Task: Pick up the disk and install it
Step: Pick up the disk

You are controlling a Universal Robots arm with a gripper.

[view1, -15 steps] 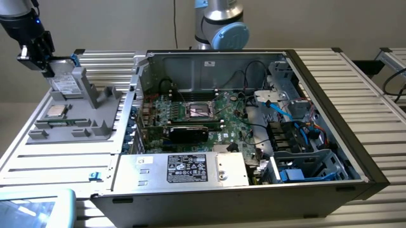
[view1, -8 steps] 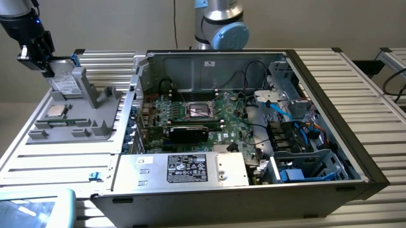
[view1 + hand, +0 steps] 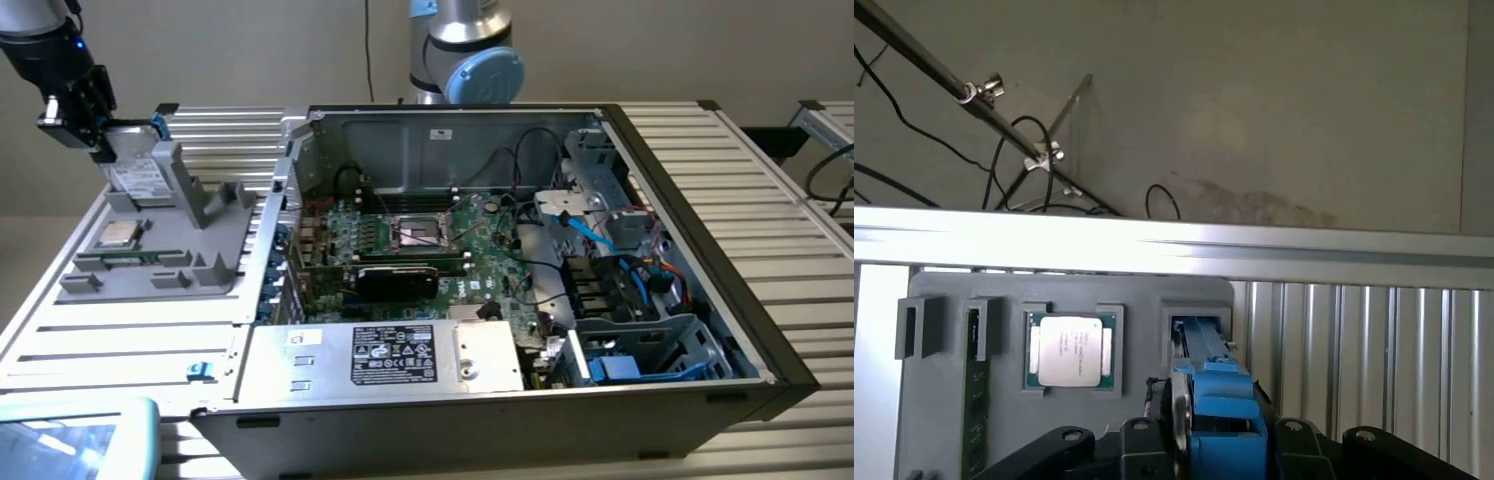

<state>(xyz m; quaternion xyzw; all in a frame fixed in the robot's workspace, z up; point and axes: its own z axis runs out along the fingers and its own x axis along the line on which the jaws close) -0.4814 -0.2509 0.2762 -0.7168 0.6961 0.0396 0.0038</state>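
Pick-up is judged to be the step in hand: the disk (image 3: 134, 180) is seen standing on edge in a slot of the grey holder (image 3: 200, 215), at the exterior view's left, with its white label turned outward and a corner of its blue carrier bracket showing at the top. In the wrist view the disk (image 3: 1219, 405) is looked at edge-on, its blue bracket running from the slot in the holder (image 3: 1139, 365) up toward the camera. The gripper (image 3: 103, 148) is set on the disk's upper edge, and its jaws appear to be clamped on the bracket from both sides, partly closed rather than fully together. Whether the disk is already raised a little cannot be told; its lower part is judged to sit within the slot. Just beside the slot, a small square CPU chip (image 3: 1069, 350) is held in its own pocket of the holder. Well apart, toward the exterior view's right, the open computer case (image 3: 441, 135) lies on the slatted metal table (image 3: 781, 230), with a silver box with a black label (image 3: 394, 355) near its front and a drive cage (image 3: 654, 345) in its corner. For the slot to be cleared, a straight pull in line with its walls is called for, so that the bracket is not jammed or the holder dragged along.
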